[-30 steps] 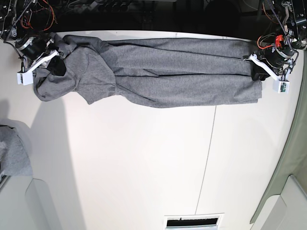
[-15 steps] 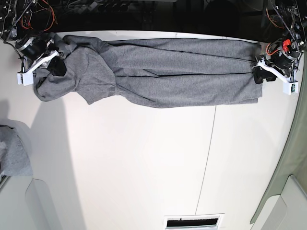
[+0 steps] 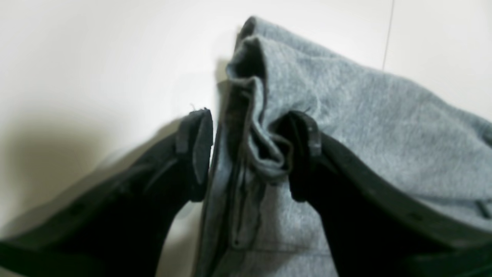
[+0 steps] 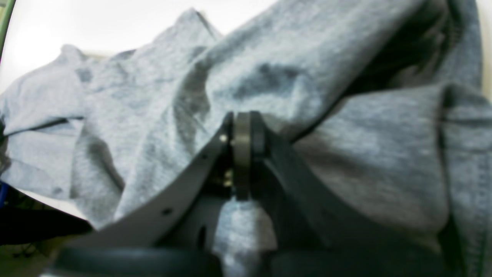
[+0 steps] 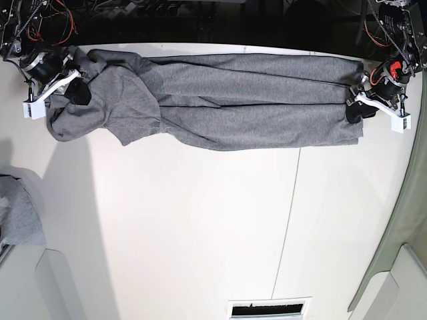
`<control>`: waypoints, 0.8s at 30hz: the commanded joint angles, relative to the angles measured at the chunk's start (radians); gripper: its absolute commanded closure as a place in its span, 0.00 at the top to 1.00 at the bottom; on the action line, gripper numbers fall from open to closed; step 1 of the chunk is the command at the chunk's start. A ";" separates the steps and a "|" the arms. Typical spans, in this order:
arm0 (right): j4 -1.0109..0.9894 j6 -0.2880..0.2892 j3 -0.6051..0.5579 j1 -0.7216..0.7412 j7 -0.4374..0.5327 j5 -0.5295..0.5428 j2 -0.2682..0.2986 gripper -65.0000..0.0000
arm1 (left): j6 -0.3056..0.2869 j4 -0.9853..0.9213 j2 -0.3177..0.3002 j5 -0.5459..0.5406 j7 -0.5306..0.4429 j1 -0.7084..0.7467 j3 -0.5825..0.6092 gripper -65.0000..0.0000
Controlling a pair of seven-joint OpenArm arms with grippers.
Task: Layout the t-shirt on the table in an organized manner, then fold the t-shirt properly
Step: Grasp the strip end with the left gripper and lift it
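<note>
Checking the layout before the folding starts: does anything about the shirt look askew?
Yes. The t-shirt lies stretched in a long band across the table, but the end by the right tool is bunched and doubled over itself, not spread flat.

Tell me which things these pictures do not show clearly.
- Base view: the collar of the t-shirt is hidden under bunched folds.
- Right wrist view: whether the shut right gripper pinches cloth; blurred, its fingers hide the contact.
- Left wrist view: the table under the hem, covered by cloth and the open left gripper.
</note>
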 commanded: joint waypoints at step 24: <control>0.014 0.009 0.005 0.008 0.015 0.019 0.014 0.00 | -0.108 0.004 0.064 -0.071 0.021 0.069 0.080 0.00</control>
